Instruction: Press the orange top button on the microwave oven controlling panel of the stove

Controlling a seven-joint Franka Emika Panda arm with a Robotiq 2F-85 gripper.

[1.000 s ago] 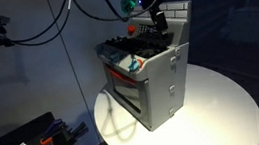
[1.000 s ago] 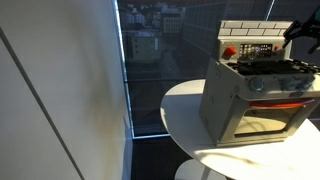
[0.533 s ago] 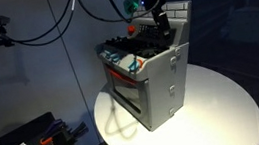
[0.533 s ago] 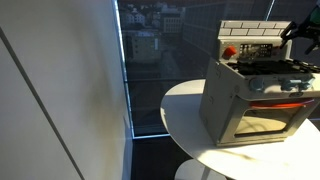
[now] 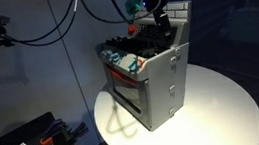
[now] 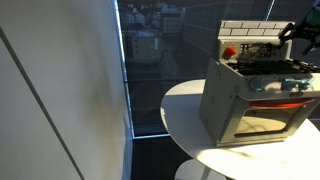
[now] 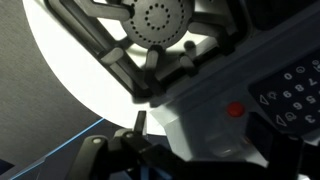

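Note:
The grey stove (image 5: 151, 80) stands on a round white table, with black burners on top and a white brick-pattern backboard (image 6: 255, 30). The microwave panel (image 6: 257, 48) sits in that backboard. In the wrist view the panel's dark field with small buttons (image 7: 290, 95) is at the right, and a round orange-red button (image 7: 236, 110) lies just left of it. My gripper (image 5: 160, 20) hovers over the burners close to the backboard; it also shows at the right edge of an exterior view (image 6: 296, 30). In the wrist view the gripper (image 7: 198, 140) looks open and empty, with one dark finger (image 7: 140, 124) left of the button.
A black burner grate (image 7: 155, 25) lies under the gripper. Teal and red knobs (image 5: 120, 59) line the stove front above the oven door (image 6: 265, 115). The white table (image 5: 225, 110) ends near the stove; dark windows and cables are behind.
The gripper has shifted slightly, closer to the backboard and panel. The stove has not moved.

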